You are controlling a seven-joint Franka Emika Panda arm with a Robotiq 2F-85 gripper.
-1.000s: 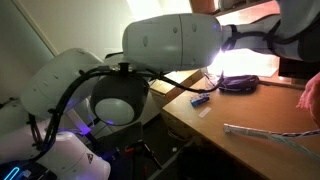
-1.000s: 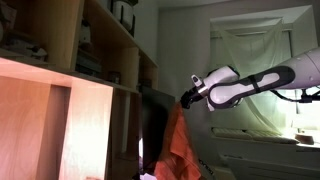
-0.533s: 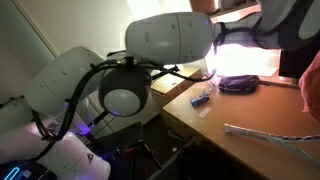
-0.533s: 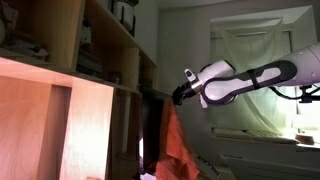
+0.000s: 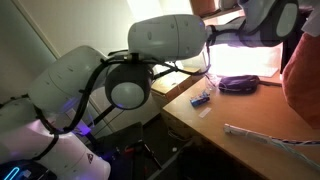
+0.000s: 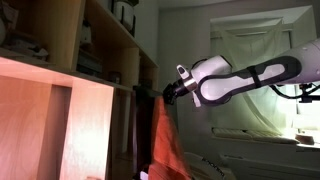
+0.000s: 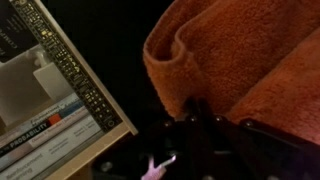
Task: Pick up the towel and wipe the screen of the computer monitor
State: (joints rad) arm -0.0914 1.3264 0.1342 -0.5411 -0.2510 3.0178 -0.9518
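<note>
Wooden shelves [image 6: 95, 60] flank the computer monitor [image 6: 143, 125]; before it, the gripper [image 6: 168, 96] tightly clasps the hanging orange towel [image 6: 163, 140].

In an exterior view the shelves [image 6: 100, 40] fill the 9 o'clock half, and the computer monitor [image 6: 144, 125] stands just at their 3 o'clock side. The arm [image 6: 250, 78] reaches in from 3 o'clock. The towel [image 6: 163, 145] hangs from the gripper [image 6: 167, 96] toward 6 o'clock, in front of the monitor's face. In an exterior view the tabletop [image 5: 230, 118] lies at 4 o'clock, behind the arm. On it rest a small object [image 5: 200, 99], a bundle [image 5: 238, 83] at that object's 2 o'clock, and a strip [image 5: 268, 137] nearer, at 5 o'clock. In the wrist view the towel sits at 2 o'clock, the gripper at 6 o'clock and a shelf of books [image 7: 60, 100] at 9 o'clock.
</note>
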